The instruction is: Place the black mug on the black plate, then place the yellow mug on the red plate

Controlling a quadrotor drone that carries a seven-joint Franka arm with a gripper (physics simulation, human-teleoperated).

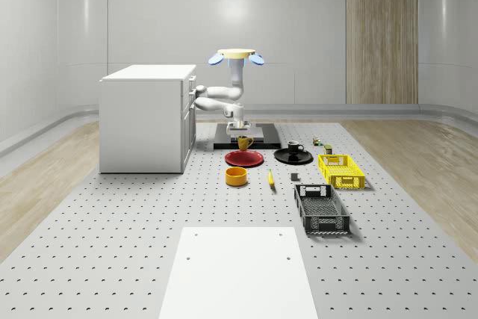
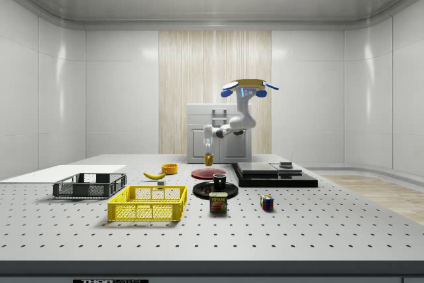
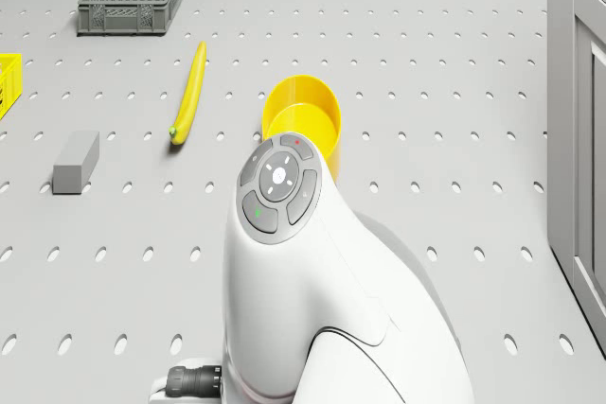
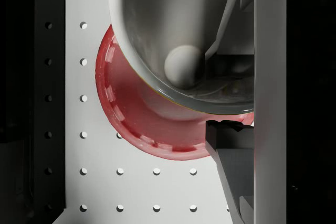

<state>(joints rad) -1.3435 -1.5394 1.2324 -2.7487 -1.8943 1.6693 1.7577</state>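
While drone [image 1: 236, 55] hovers beside cabinet [image 1: 147, 117] | tool [image 1: 239, 131] grips yellow mug [image 1: 244, 142] upright above red plate [image 1: 244, 158]

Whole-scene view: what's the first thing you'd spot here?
The drone hovers by the white cabinet, its arm bent down. Its tool holds the yellow mug just above the red plate. Beside that, the black mug already sits on the black plate.

Perforated grey table [image 1: 112, 222] carries: red plate [image 1: 244, 158] directly beneath the fingers [image 4: 231, 150], black plate [image 1: 293, 156], yellow bowl [image 1: 236, 176], banana [image 1: 270, 178], yellow crate [image 1: 341, 170], dark crate [image 1: 321, 209], white cabinet [image 1: 146, 119], white sheet [image 1: 235, 274].
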